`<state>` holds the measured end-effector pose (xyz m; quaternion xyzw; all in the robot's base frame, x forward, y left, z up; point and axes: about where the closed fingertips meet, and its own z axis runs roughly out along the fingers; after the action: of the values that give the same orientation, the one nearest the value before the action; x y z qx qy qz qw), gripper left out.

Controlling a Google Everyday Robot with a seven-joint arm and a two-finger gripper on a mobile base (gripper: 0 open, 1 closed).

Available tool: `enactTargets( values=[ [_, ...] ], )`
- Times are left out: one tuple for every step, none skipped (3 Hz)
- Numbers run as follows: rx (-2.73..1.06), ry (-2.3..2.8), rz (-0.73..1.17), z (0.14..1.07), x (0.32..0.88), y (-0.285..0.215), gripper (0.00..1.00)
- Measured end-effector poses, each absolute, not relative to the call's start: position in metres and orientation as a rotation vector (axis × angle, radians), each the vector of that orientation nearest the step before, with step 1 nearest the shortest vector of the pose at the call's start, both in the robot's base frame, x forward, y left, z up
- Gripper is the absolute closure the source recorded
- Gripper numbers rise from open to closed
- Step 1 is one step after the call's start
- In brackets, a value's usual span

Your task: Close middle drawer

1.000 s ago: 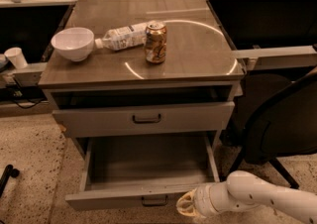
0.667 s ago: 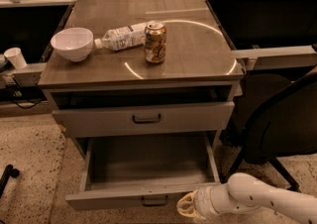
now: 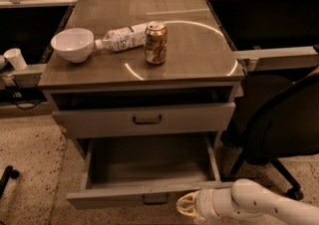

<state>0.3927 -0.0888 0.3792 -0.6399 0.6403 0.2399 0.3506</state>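
From where I am standing, the grey cabinet (image 3: 65, 119) is facing me with the middle drawer (image 3: 114, 198) hanging pulled well out below the taller-fronted upper drawer (image 3: 99, 119), its bare grey inside lying open to view and its low flat front showing a small dark pull handle (image 3: 155, 198) at the centre. The end effector (image 3: 185, 205) is hovering low at the right end of that drawer front, just beside the handle and a little below the front's top edge, with the white arm (image 3: 264, 203) reaching in from the lower right; it is partly open, but I cannot tell whether it is actually touching the metal. The upper drawer is sitting nearly in, its own dark handle (image 3: 147, 118) centred, with a dark gap showing between it and the tabletop (image 3: 199, 55). On the tabletop a white bowl (image 3: 73, 44) is resting near the left edge, a plastic bottle (image 3: 124, 37) is lying on its side just beside it with its cap pointing towards the bowl, and a can (image 3: 156, 43) is standing upright against the bottle's other end. A black office chair (image 3: 284, 124) is standing to the right of the cabinet, and a small white cup (image 3: 16, 58) is sitting on a ledge off to the left.
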Motion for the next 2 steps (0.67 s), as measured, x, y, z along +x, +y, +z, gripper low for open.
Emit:
enactTargets(
  values=[
    [-1.657,1.658,0.621,0.3792,0.3927,-0.0887,0.37],
    [-1.657,1.658,0.621,0.3792,0.3927,-0.0887,0.14]
  ],
)
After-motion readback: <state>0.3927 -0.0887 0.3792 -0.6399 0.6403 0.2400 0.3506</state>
